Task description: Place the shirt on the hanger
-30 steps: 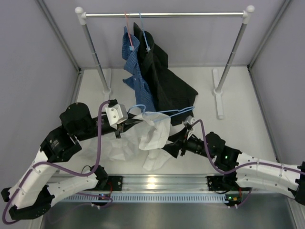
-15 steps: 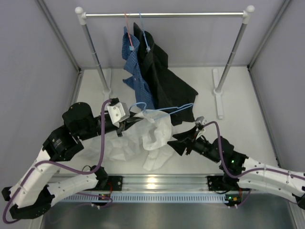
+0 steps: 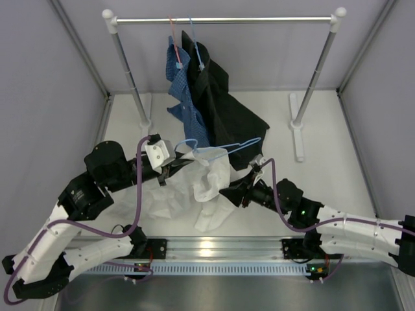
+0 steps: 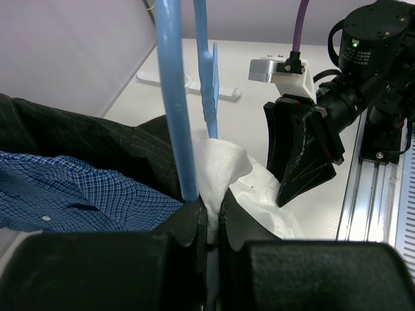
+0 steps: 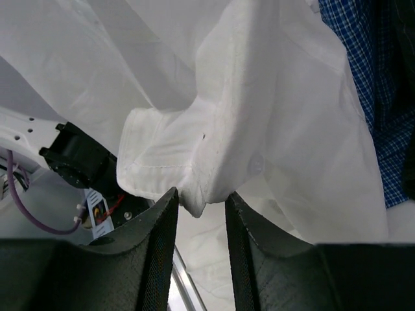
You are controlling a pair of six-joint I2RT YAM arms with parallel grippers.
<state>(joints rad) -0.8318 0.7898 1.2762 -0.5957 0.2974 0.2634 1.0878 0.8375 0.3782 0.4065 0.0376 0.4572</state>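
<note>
Barely begun: pinching the hanger (image 3: 220,150) tight in the left jaws, reaching part-open right jaws round a fold of the shirt (image 3: 194,188), heaped at 6 o'clock below the hanger, not yet slipped on.

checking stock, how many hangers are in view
3: a red hanger and a blue hanger hooked on the rail, the light-blue hanger in the left gripper by the white shirt. Others may be hidden.
</note>
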